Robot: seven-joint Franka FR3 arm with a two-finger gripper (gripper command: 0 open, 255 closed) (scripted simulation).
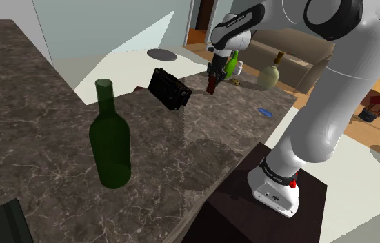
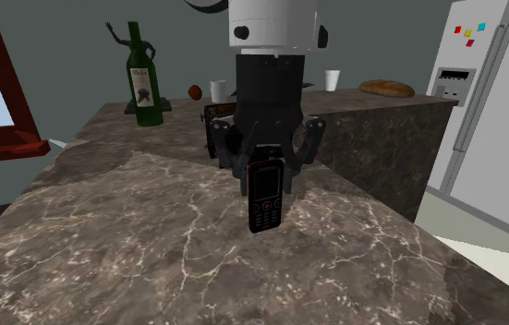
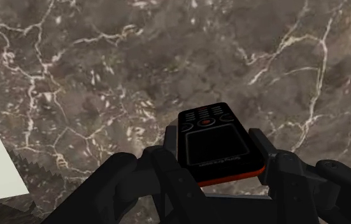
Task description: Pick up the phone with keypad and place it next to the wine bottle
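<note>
I have one phone (image 2: 264, 196), and my gripper (image 2: 264, 174) is closed on it. My two fingers (image 2: 236, 159) press its two long sides near the screen end. The phone is black with a thin red edge. It hangs straight down from my hand, screen up near me and keys at the low end. In the wrist view the phone (image 3: 218, 143) sits between my fingers (image 3: 167, 167), and the keys point away from the gripper (image 3: 215, 141). It is in the air over the counter (image 3: 104, 63), which is dark stone with pale veins.

In the shoulder view the gripper (image 1: 212, 72) holds the phone (image 1: 212, 83) above the far part of the counter (image 1: 43, 124). There is one bottle (image 1: 111, 141) close to the camera. It is dark green, stands up straight on the counter, and is well apart from the phone. One black box (image 1: 170, 88) lies between the bottle and the phone. One small blue thing (image 1: 264, 112) lies near the counter's edge. My stand (image 1: 264, 207) is at the lower right.

In the second exterior view the bottle (image 2: 143, 78) stands at the far left corner of the counter (image 2: 151, 249). Behind it I count two white cups (image 2: 218, 90), one small red ball (image 2: 194, 91) and one loaf (image 2: 386, 88). One fridge (image 2: 483, 111) stands at the right.
</note>
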